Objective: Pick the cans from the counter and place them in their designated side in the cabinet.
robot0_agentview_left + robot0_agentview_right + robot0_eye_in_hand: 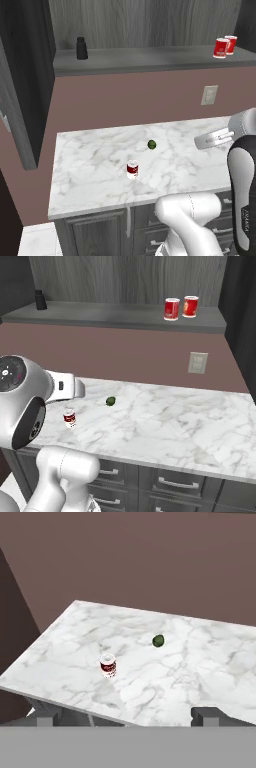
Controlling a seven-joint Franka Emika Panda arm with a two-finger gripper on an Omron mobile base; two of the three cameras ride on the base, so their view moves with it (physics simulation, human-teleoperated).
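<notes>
Hand view shows a small dark red can (108,665) with white bands and a silvery top, upright on the white marble counter (65,657), near a tiny green ball (158,640). On the cabinet (125,276) shelf stand two bright red cans (180,307) side by side; a black bottle (81,48) sits far along. The gripper (128,716) hangs with fingers wide apart, holding nothing.

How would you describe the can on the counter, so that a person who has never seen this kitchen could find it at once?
Look at the white marble counter below the dark cabinet shelf. On it, toward the front edge, stands one small can with a silvery top, dark red with white bands. Its only neighbour is a tiny green ball farther back; the two brighter red cans stand up on the shelf.
</notes>
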